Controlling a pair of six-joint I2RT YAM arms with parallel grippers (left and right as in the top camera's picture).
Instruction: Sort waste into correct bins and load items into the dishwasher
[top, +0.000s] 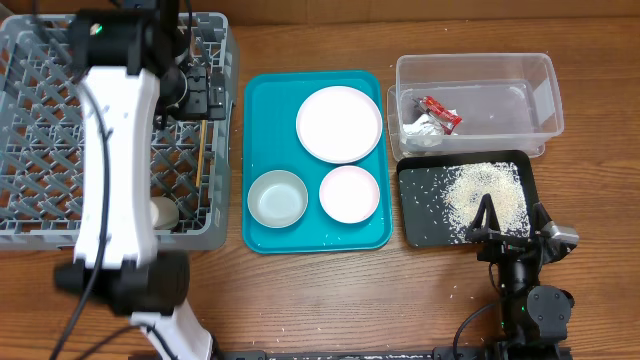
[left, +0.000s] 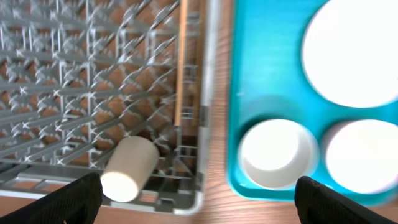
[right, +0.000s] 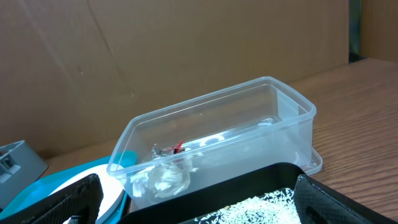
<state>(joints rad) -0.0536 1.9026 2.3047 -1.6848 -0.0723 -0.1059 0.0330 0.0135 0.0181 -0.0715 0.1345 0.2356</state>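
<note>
Both grippers are spread, empty. Beneath the left gripper (left: 199, 200) the cup (left: 129, 168) (on its side) and chopsticks (left: 180, 68) lie in the rack (left: 62, 74). Ahead of the right gripper (right: 198, 200) the tub (right: 249, 124) holds wrapper (right: 178, 147) and paper (right: 158, 180), with rice (right: 261, 202) in the black tray (right: 261, 180) just below.

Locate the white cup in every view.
Overhead: the cup sits in the lower right corner of the rack.
Left wrist: the cup is at lower left, lying on its side on the rack grid.
Right wrist: not in it.
Shared landmark: the teal tray shows in all three.
</note>
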